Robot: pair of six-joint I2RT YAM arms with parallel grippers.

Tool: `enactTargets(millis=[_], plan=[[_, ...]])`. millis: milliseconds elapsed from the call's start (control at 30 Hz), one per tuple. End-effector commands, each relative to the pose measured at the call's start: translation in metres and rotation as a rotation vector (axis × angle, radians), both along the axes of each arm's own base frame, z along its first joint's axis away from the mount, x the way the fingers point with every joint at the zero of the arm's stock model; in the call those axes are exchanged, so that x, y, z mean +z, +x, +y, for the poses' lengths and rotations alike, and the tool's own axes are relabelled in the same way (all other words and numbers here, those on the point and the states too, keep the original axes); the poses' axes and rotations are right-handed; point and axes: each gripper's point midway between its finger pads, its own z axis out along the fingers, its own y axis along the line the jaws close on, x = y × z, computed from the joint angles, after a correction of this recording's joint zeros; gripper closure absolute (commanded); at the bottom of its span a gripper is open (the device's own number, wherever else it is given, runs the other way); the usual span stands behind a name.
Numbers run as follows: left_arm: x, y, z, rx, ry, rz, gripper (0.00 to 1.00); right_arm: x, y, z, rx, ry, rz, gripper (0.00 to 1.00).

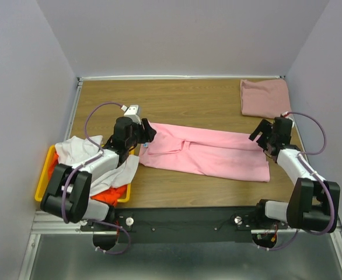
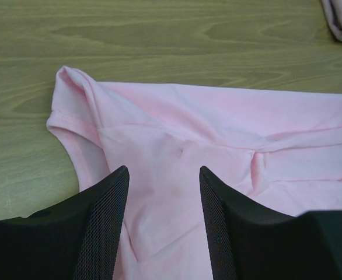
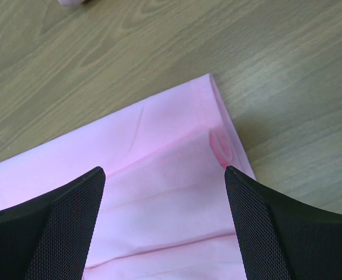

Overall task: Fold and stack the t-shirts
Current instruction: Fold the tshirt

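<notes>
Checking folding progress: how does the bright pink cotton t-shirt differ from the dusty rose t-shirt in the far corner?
The bright pink t-shirt is a long, partly folded strip; the dusty rose t-shirt is a compact folded rectangle. The first is lighter, the second duller. Both lie flat.

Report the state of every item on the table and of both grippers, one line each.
Bright pink t-shirt: folded into a long strip, flat on the table.
Dusty rose t-shirt: folded, at the far right corner.
White t-shirt: crumpled, draped over the yellow bin.
Orange t-shirt: crumpled in the bin.
Left gripper: open, over the pink shirt's left end.
Right gripper: open, over its right end.
</notes>
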Motion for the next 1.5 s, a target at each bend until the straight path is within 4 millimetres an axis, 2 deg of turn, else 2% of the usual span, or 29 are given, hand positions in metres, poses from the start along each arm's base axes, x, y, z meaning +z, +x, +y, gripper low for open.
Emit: enactTargets(millis=[0,33,100,233,300,500,600,633,700,1067,1300,1467], plan=[[-0.007,0.016,0.0,0.022,0.026,-0.014,0.4,0.01,0.02,0.011,0.071,0.037,-0.052,0.11],[-0.016,0.018,0.001,0.03,0.033,0.005,0.39,0.01,0.022,0.013,0.078,0.043,-0.051,0.12],[-0.017,0.025,-0.001,0.039,0.027,-0.004,0.39,0.003,0.024,0.014,0.086,0.055,-0.038,0.12],[-0.012,0.036,-0.003,0.055,0.013,-0.014,0.37,-0.007,0.029,0.014,0.084,0.064,-0.007,0.14],[-0.009,0.045,-0.001,0.076,0.014,-0.022,0.35,-0.012,0.027,0.007,0.051,0.04,0.011,0.15],[-0.003,0.069,0.009,0.108,0.008,-0.036,0.35,-0.014,0.026,-0.001,0.016,0.011,0.02,0.14],[-0.006,0.082,0.016,0.127,0.017,-0.033,0.35,-0.019,0.025,-0.001,0.018,0.011,0.034,0.14],[-0.014,0.085,0.017,0.127,0.025,-0.014,0.35,-0.02,0.025,-0.001,0.017,0.01,0.036,0.14],[-0.017,0.092,0.02,0.134,0.032,0.001,0.35,-0.022,0.024,-0.001,0.015,0.01,0.042,0.14],[-0.054,0.101,0.021,0.129,0.065,0.095,0.36,-0.02,0.028,-0.013,-0.031,-0.03,0.047,0.14],[-0.058,0.107,0.025,0.14,0.083,0.108,0.43,-0.013,0.036,-0.02,-0.046,-0.063,0.039,0.13],[-0.06,0.107,0.023,0.13,0.092,0.13,0.48,-0.019,0.044,-0.025,-0.051,-0.08,0.069,0.13]])
